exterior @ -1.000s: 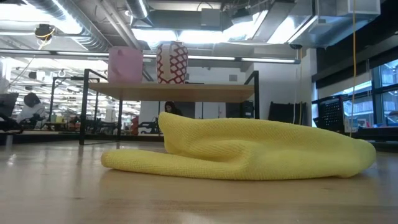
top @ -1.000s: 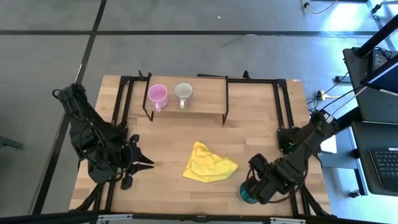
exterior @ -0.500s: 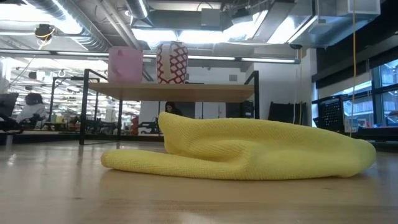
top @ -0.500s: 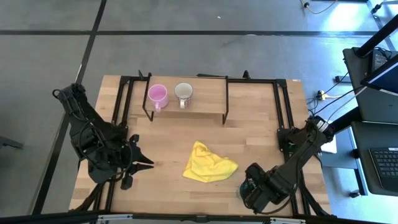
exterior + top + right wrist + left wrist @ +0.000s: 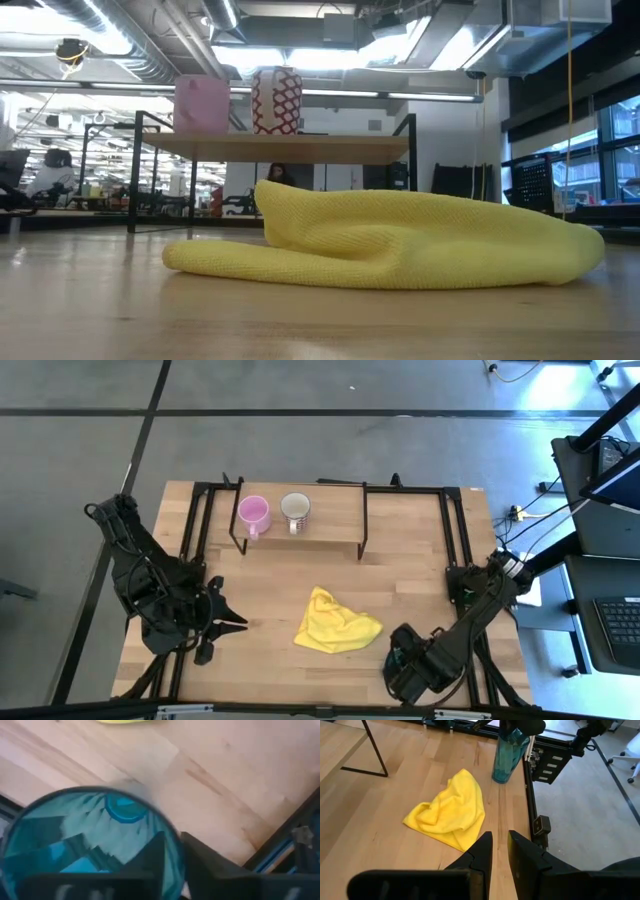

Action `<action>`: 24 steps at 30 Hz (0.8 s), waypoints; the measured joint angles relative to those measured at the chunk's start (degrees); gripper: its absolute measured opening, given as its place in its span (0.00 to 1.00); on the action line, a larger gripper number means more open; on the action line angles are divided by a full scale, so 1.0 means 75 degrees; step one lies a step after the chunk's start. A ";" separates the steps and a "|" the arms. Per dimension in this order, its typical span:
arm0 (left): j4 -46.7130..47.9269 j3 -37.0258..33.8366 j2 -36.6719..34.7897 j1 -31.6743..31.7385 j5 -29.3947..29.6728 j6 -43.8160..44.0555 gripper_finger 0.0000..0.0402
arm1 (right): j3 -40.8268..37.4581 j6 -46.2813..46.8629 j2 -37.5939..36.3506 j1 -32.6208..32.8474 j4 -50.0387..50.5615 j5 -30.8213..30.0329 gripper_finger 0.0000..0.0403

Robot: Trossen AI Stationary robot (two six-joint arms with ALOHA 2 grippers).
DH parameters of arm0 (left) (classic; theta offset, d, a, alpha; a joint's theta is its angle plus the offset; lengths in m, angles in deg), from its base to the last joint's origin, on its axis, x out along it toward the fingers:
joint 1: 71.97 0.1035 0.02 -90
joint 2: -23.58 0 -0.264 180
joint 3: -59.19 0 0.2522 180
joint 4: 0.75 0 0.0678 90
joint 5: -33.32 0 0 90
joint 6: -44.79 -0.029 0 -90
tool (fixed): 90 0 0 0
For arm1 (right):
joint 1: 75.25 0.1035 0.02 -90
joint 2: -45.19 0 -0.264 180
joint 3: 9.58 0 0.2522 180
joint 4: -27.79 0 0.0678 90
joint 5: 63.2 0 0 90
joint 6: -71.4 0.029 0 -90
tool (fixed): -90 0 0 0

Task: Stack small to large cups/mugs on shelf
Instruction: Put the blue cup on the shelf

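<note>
Three vessels in play: pink mug (image 5: 252, 513) and white mug (image 5: 295, 508) stand side by side on the shelf (image 5: 330, 525), at its left end, while the teal tumbler (image 5: 506, 757) stands upright at the bench (image 5: 270, 590) front-right corner, well apart from the shelf, w/ the yellow cloth (image 5: 335, 625) between. Tumbler looks like thin translucent plastic: prob. light, stiff, smooth and a bit slippery, tall so tippy; best held at the rim wall or round the upper body, and kept vertical. Right gripper (image 5: 171, 837) is directly over it, one finger inside the mouth and one outside, closing on the rim wall. Left gripper (image 5: 500, 837) waits over the bench's left-front, fingers a slit apart, holding nothing. Views differ: right wrist cam alone shows the rim between the fingers; left wrist cam alone shows the tumbler's full height; high cam hides it mostly under the arm; low cam shows mugs, shelf and cloth, but no tumbler or arms.
</note>
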 joint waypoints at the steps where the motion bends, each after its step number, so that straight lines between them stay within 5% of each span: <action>1: -0.0003 0.0000 0.0000 0.0000 0.0000 0.0000 0.13 | 0.0000 -0.0049 -0.0008 -0.0030 0.0058 -0.0006 0.14; 4: -0.0003 0.0000 0.0000 0.0000 0.0000 0.0009 0.13 | 0.0058 -0.0338 -0.0066 -0.0148 0.0077 -0.0039 0.04; 15: -0.0008 0.0000 0.0000 0.0003 0.0000 0.0067 0.13 | 0.2542 -0.2384 -0.0276 -0.1381 0.1262 0.0221 0.02; 24: -0.0003 0.0000 0.0000 0.0003 0.0001 0.0061 0.13 | 0.3813 -0.4318 -0.0404 -0.3352 0.1228 -0.0923 0.02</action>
